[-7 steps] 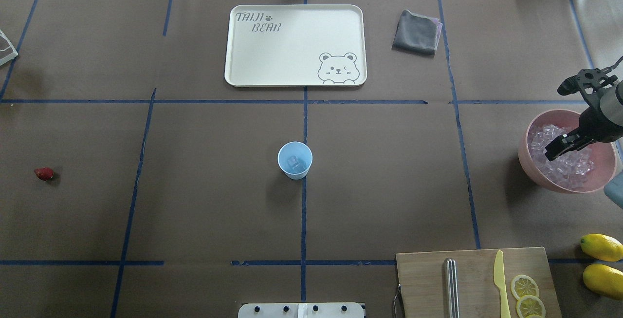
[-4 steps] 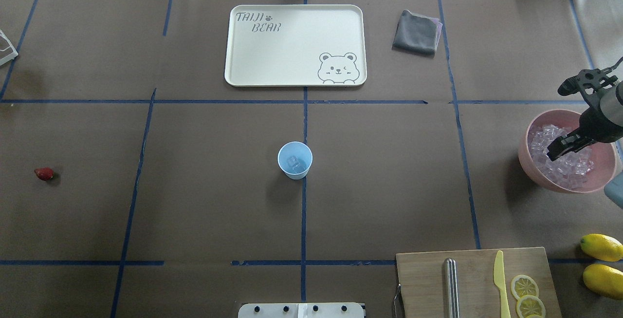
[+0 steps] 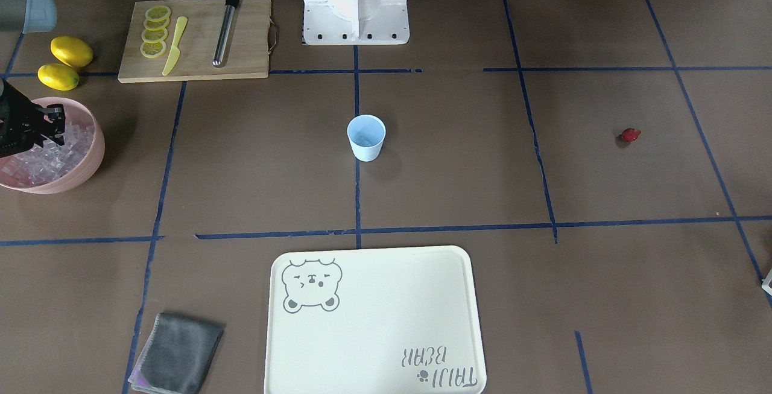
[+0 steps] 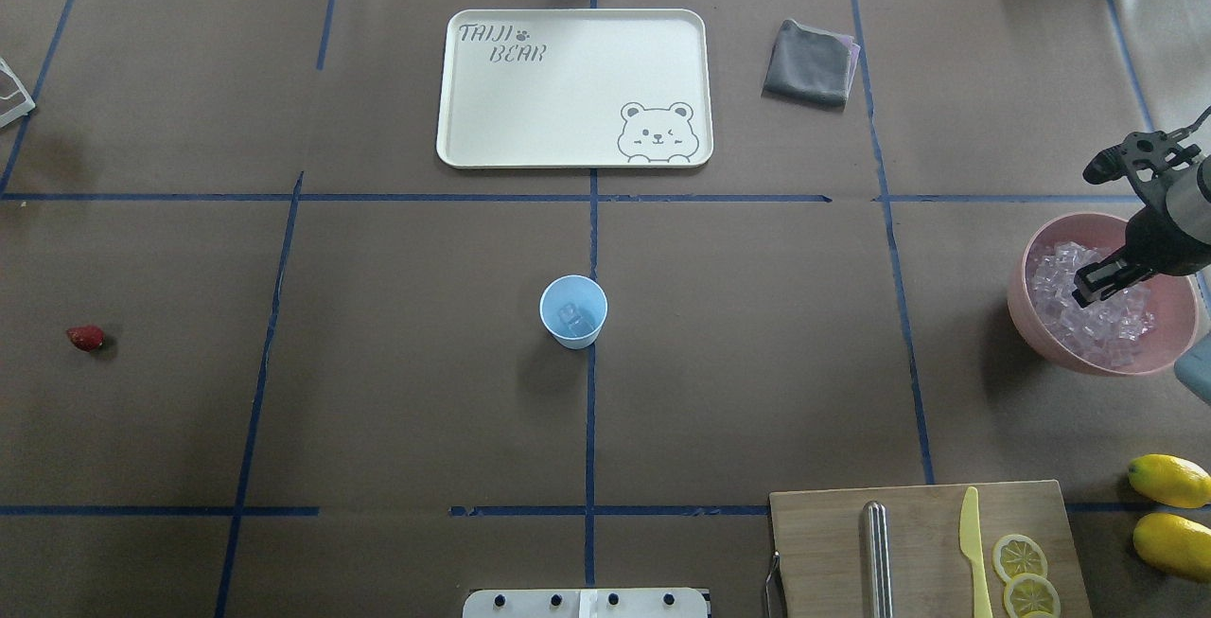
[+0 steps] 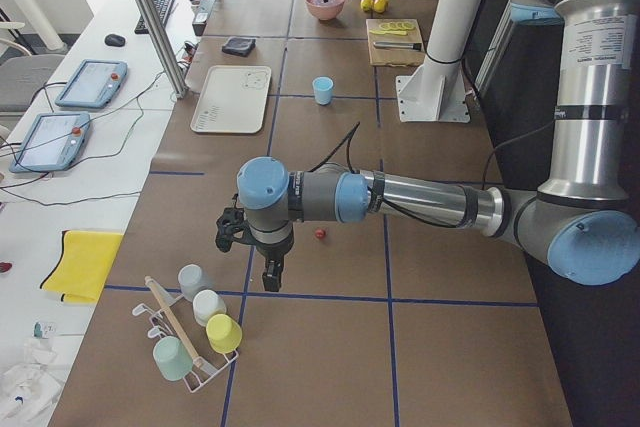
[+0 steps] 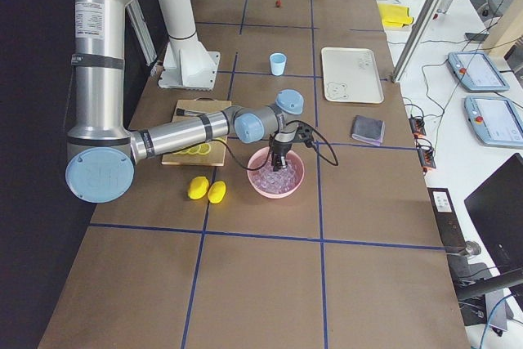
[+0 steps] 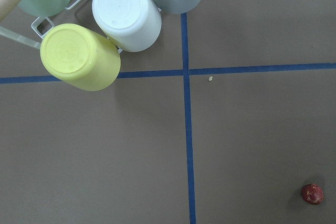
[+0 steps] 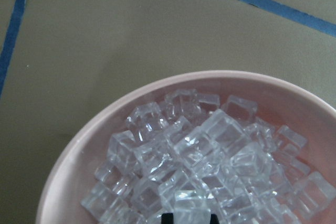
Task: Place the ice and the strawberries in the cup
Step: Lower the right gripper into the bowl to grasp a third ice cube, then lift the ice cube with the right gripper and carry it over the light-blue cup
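Note:
The pale blue cup [image 4: 573, 311] stands upright at the table's middle with a clear ice cube [image 4: 571, 317] in it. The pink bowl [image 4: 1017, 301] at the right edge holds several ice cubes [image 8: 210, 145]. My right gripper [image 4: 1086, 294] is down in the bowl. In the right wrist view its fingertips [image 8: 168, 219] stand on either side of one cube, jaws slightly apart. The dark-red strawberry [image 4: 85, 338] lies on the table at far left. My left gripper [image 5: 268, 272] hovers near it, wide open.
A cream tray [image 4: 454, 126] and a grey cloth [image 4: 807, 62] lie at the back. A cutting board [image 4: 823, 542] with a knife, a metal rod and lemon slices is at front right, with two lemons [image 4: 1169, 480] beside it. A rack of upturned cups [image 7: 126, 14] stands near the left gripper.
My right gripper has drawn its jaws closer together in the pink bowl. The cup and the strawberry have not moved.

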Robot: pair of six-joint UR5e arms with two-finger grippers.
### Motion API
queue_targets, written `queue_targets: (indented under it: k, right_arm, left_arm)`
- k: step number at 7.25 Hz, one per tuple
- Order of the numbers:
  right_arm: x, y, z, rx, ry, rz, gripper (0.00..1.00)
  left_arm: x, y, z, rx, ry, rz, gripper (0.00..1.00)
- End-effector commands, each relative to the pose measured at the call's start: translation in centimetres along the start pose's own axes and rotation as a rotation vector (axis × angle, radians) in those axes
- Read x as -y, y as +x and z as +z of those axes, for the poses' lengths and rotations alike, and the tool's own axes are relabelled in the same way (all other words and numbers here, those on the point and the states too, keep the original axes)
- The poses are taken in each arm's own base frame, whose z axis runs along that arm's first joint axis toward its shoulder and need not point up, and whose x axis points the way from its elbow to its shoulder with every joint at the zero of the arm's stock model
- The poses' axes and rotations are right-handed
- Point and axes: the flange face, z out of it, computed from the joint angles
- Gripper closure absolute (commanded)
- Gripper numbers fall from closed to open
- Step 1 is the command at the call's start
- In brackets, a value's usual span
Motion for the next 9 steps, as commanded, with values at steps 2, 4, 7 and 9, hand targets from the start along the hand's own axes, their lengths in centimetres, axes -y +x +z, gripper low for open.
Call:
queue_targets:
  k: [2,4,7,9]
  right_arm:
    - [-2.8,-1.4,-3.9,0.021,0.047,-0.026,1.0]
    - [-2.7,-3.6,-9.0,0.027,0.09,-0.016,1.0]
    - [6.1,-16.2,-14.0,0.073,0.103,-0.01,1.0]
    - [10.7,-29.0,-15.2,0.134,0.07,0.088,1.0]
  left_arm:
    - [0.0,0.0,0.0,-0.001,0.0,0.0,0.0]
    - [0.0,-0.1,0.1,0.0,-0.001,-0.001,0.0]
    - [0.0,0.0,0.0,-0.001,0.001,-0.02,0.0]
    - [0.1,0.1,0.1,-0.001,0.0,-0.023,0.0]
